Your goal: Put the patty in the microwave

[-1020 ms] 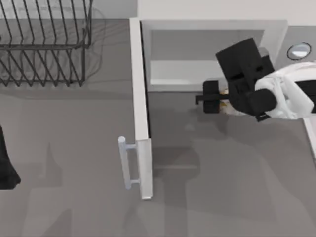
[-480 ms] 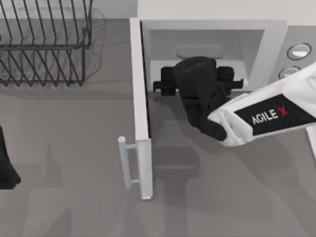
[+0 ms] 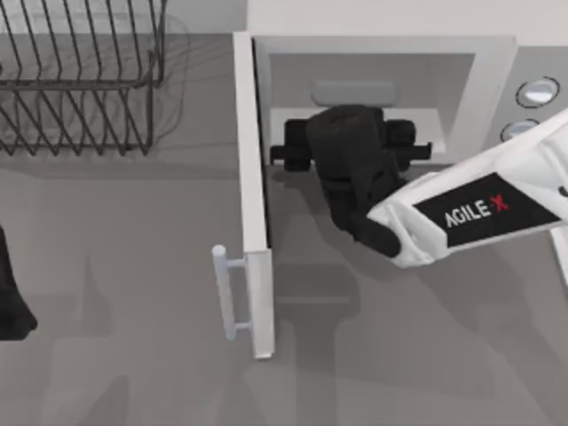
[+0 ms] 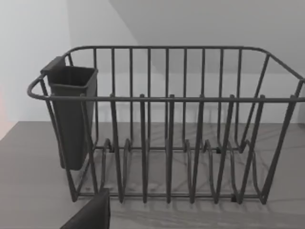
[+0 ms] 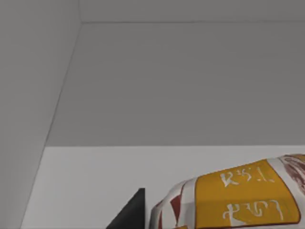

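The microwave (image 3: 382,44) stands at the back right with its door (image 3: 251,177) swung wide open toward the front. My right gripper (image 3: 351,142) reaches into the microwave's mouth, its black body covering the fingers from above. In the right wrist view the patty (image 5: 238,200), cream-white with orange-yellow patches, sits against one black fingertip (image 5: 133,212), low over the pale floor of the microwave interior (image 5: 181,86); the gripper looks shut on it. My left gripper (image 3: 9,293) stays parked at the table's left edge.
A black wire dish rack (image 3: 80,80) stands at the back left, with a dark cutlery cup (image 4: 71,114) on one end. The door's bar handle (image 3: 229,293) juts out left mid-table. Two round knobs (image 3: 538,91) sit on the microwave's right panel.
My right arm swung left from in front of the microwave's right part and pushed the gripper with the patty into the cavity. The left arm has not moved.
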